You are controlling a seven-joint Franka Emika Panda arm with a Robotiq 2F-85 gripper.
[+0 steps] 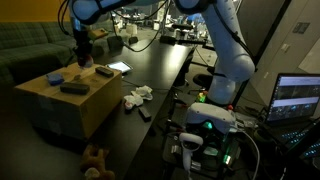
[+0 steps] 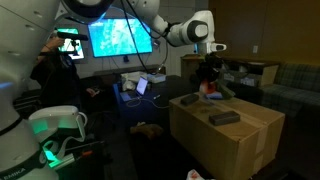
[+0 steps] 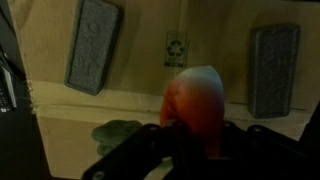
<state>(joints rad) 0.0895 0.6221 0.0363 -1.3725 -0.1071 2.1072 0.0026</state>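
My gripper (image 3: 196,142) is shut on a rounded red-orange object (image 3: 196,95) and holds it above a cardboard box (image 3: 150,75). In both exterior views the gripper (image 1: 82,55) (image 2: 208,76) hangs over the far end of the box (image 1: 75,105) (image 2: 235,140). Two grey rectangular blocks lie flat on the box top, one to the left (image 3: 93,45) and one to the right (image 3: 273,68) in the wrist view. Both blocks also show in both exterior views (image 1: 74,88) (image 2: 224,118). A dark green thing (image 3: 118,133) lies under the gripper, dim and hard to make out.
A small blue item (image 1: 55,78) lies on the box. A long dark table (image 1: 160,65) holds white crumpled cloth (image 1: 137,96). A lit monitor (image 2: 120,38), a laptop (image 1: 297,98) and a couch (image 1: 30,45) stand around.
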